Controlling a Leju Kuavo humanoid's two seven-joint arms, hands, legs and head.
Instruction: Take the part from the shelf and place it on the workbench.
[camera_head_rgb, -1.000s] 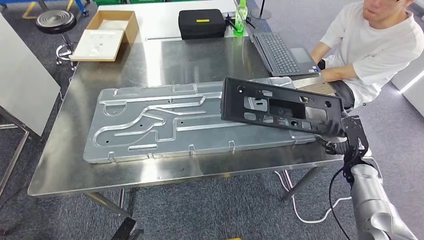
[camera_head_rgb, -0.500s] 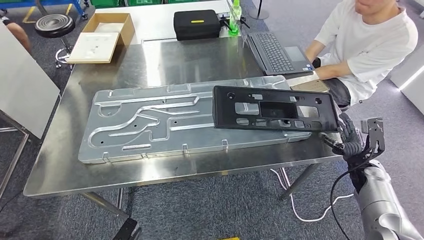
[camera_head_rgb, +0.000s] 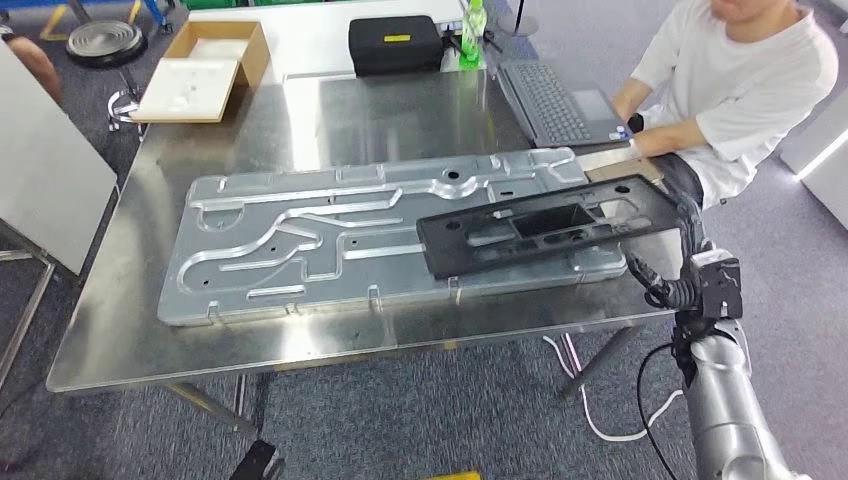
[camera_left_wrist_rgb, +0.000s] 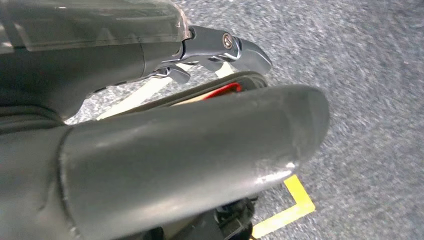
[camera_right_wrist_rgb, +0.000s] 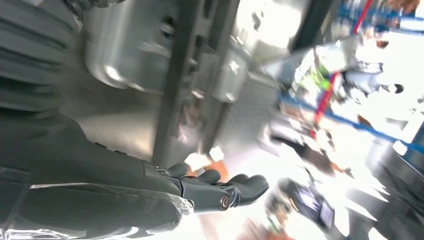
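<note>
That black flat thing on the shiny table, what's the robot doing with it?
The robot is putting the black part down on the workbench. It lies across a big silver metal plate. The right robot hand is at the part's end by the table edge; whether it grips it is unclear. A person sits nearby at a laptop.

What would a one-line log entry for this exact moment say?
black frame part: lying on the grooved metal plate on the workbench | right robot hand: at its end, grip unclear | left robot hand: holds nothing
</note>
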